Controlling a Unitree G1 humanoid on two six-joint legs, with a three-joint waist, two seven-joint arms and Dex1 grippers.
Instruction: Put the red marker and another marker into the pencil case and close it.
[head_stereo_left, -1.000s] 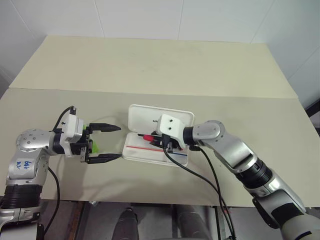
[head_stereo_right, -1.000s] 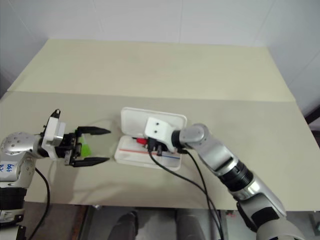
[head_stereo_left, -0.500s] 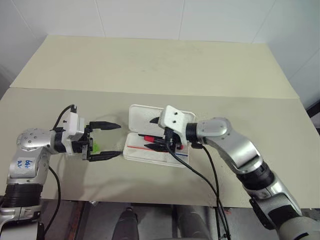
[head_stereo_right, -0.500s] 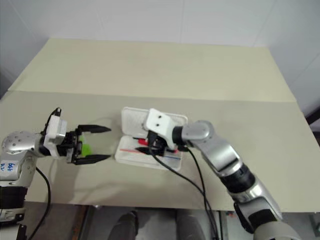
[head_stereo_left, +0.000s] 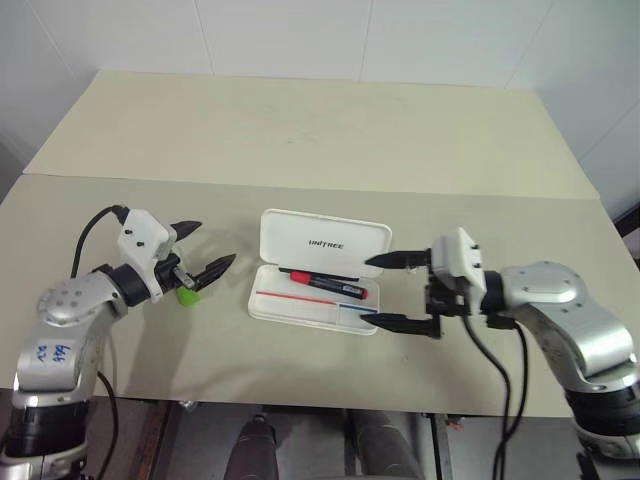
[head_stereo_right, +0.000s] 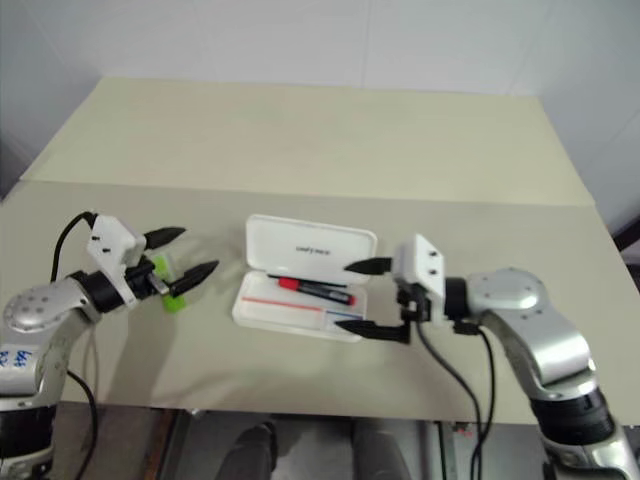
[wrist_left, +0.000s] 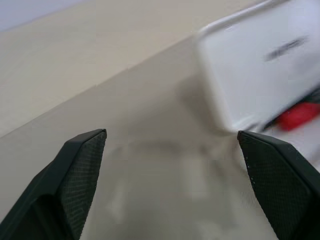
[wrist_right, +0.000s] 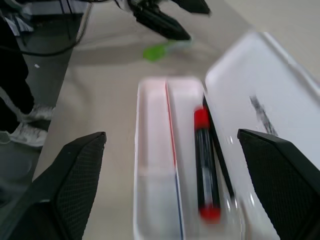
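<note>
So the red marker (head_stereo_left: 322, 282) is lying in the bottom tray of the pencil case (head_stereo_left: 300, 311), right up against the hinge side, red cap end pointing toward the robot's left and another red bit at the other tip. The case is wide open, lid (head_stereo_left: 325, 243) flipped back flat on the bench (head_stereo_left: 300, 140) with the little dark lettering facing up, and you can see the thin red and blue stripe running along the tray nearer the front edge. The lime-green highlighter (head_stereo_left: 186, 295) is sitting on the bench off to the left of the case, well clear of it. The left pincer (head_stereo_left: 207, 247) hangs right above that highlighter with its two black fingers spread apart and nothing between them, tips angled toward the case. Over on the other side, the right pincer (head_stereo_left: 378, 292) sits just off the right end of the case, fingers also wide apart and empty, one tip up by the lid's corner and the other down by the tray's front corner. A black cable (head_stereo_left: 495, 365) dangles from the right wrist over the bench's front edge.
</note>
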